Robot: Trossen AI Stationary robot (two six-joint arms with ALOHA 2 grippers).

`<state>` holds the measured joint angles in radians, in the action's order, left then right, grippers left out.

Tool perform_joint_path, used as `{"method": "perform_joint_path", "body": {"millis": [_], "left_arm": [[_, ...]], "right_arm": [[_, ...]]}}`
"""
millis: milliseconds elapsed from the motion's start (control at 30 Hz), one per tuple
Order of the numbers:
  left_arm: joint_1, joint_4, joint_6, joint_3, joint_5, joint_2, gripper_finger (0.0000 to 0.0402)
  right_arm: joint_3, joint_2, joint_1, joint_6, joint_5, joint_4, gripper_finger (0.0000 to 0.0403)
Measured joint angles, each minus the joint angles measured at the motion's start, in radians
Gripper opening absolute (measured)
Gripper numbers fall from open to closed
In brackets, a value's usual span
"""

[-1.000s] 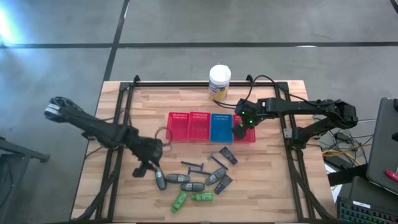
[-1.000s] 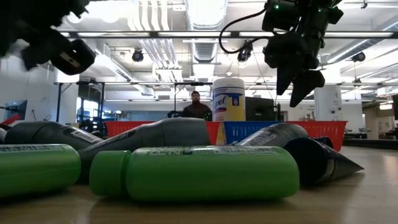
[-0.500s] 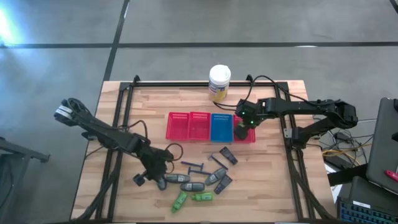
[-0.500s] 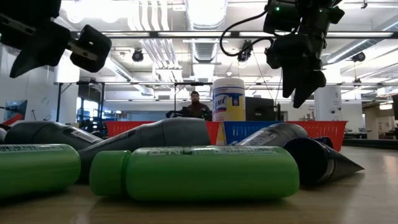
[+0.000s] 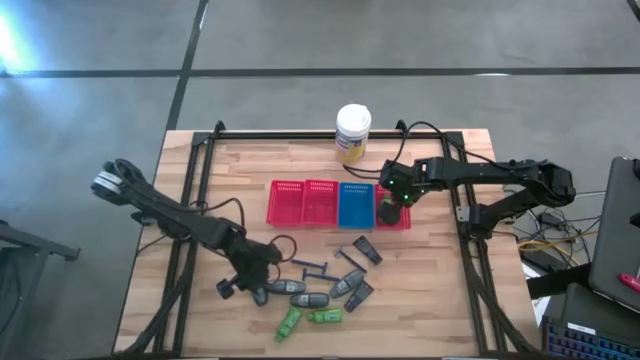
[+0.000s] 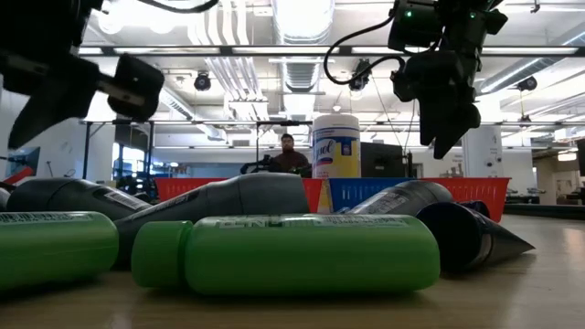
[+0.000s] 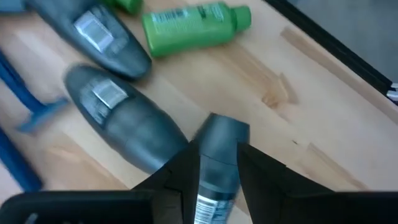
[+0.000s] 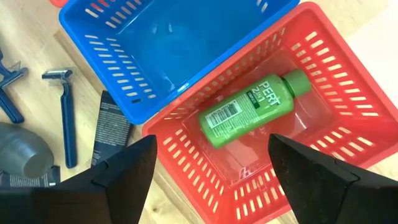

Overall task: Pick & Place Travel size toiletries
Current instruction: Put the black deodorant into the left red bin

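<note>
The toiletries lie loose on the near middle of the table: grey oval tubes (image 5: pixel 300 294), green bottles (image 5: pixel 308 319), dark wedge tubes (image 5: pixel 365 250) and blue razors (image 5: pixel 312 267). My left gripper (image 5: pixel 258 283) slants down over the leftmost grey tube (image 7: pixel 219 138), its fingers (image 7: pixel 186 171) narrowly apart on either side of it. I cannot tell whether they touch it. My right gripper (image 5: pixel 393 205) hangs open above the rightmost red basket (image 8: pixel 348 81). A green bottle (image 8: pixel 252 111) lies on its side on that basket's floor.
Two red baskets (image 5: pixel 303 202) and a blue one (image 5: pixel 356 205) stand in a row to the left of the rightmost red basket. A white canister (image 5: pixel 353 130) stands at the far edge. Black frame rails (image 5: pixel 195 200) run along the table's sides. A person (image 6: pixel 289 155) sits in the room beyond.
My left gripper has gone toward the table's right and near edges and down, from beside the tubes to over the leftmost grey tube, and its wrist has rolled. My right gripper has stayed above the red basket, and its fingers have drawn a little closer. The toiletries have not moved.
</note>
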<state>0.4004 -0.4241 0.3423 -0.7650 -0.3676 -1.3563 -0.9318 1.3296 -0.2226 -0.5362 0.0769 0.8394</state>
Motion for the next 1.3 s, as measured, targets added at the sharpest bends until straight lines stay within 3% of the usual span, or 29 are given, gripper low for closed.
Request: {"method": "perform_joint_path", "body": {"millis": [133, 333, 600, 700, 967, 1300], "left_arm": [[0.000, 0.002, -0.046, -0.001, 0.011, -0.014, 0.0125], [-0.001, -0.013, -0.083, -0.009, 0.083, -0.012, 0.0186], [0.010, -0.015, -0.015, 0.007, 0.080, -0.012, 0.0251], [0.020, -0.006, 0.017, 0.020, 0.033, -0.012, 0.0254], [0.036, 0.081, 0.043, 0.065, 0.026, -0.038, 0.0253], [0.040, 0.113, 0.107, 0.067, 0.080, -0.109, 0.0252]], "right_arm": [[0.000, 0.000, 0.000, 0.016, 0.000, 0.000, 0.0317], [0.000, 0.000, 0.000, 0.017, 0.000, -0.001, 0.0335], [0.000, 0.000, 0.000, 0.017, -0.001, -0.001, 0.0348], [0.001, 0.000, 0.000, 0.017, -0.002, -0.002, 0.0349], [0.005, -0.001, -0.001, 0.017, -0.009, -0.002, 0.0330], [0.005, -0.001, -0.001, 0.017, -0.027, 0.001, 0.0330]]}}
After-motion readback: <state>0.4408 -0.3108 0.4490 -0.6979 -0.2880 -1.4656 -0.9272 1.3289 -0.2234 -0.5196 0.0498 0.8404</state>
